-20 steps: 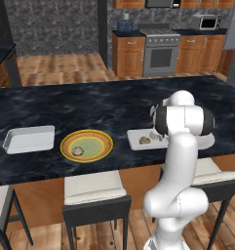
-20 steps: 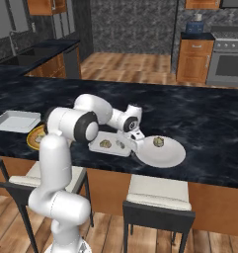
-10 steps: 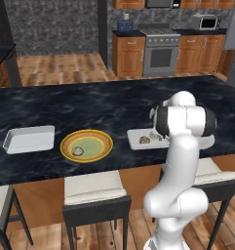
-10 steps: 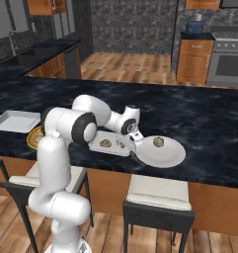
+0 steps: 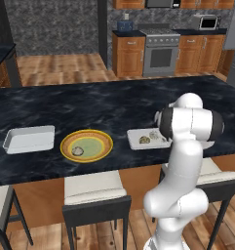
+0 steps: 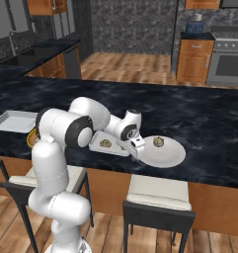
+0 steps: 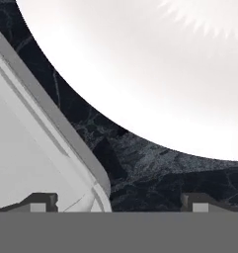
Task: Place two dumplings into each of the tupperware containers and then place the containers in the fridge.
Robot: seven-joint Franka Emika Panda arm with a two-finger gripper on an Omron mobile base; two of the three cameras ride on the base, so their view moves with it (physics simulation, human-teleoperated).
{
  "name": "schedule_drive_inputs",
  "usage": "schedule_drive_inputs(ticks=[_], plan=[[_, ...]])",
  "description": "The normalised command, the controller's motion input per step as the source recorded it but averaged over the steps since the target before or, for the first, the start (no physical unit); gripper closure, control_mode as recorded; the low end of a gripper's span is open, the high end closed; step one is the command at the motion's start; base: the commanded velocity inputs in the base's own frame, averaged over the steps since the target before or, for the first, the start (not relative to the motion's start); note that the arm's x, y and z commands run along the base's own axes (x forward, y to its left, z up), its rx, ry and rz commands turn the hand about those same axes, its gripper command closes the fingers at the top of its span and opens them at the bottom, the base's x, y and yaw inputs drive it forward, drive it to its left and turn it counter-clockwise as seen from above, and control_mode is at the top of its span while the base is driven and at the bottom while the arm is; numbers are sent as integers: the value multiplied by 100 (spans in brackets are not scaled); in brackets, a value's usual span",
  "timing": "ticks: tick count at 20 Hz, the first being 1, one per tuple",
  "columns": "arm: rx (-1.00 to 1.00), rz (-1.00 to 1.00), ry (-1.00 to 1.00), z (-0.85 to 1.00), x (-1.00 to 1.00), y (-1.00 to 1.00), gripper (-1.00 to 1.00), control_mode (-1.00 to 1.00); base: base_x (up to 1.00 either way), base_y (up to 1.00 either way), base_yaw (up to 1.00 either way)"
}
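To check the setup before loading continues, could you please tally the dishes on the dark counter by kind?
Shallow white rectangular trays: 2
Round yellow-rimmed green plate: 1
Round white plate: 1
Total: 4 dishes
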Motion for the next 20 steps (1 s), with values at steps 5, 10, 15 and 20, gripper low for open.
schedule_drive_inputs(ticks=[5,10,15,20], plan=[[0,0,-4,0,-24,0,-100,-100,0,0,0],[0,0,-3,0,-5,0,-100,-100,0,0,0],[0,0,0,-1,0,0,-100,-100,0,0,0],[0,0,0,-5,0,0,-100,-100,0,0,0]])
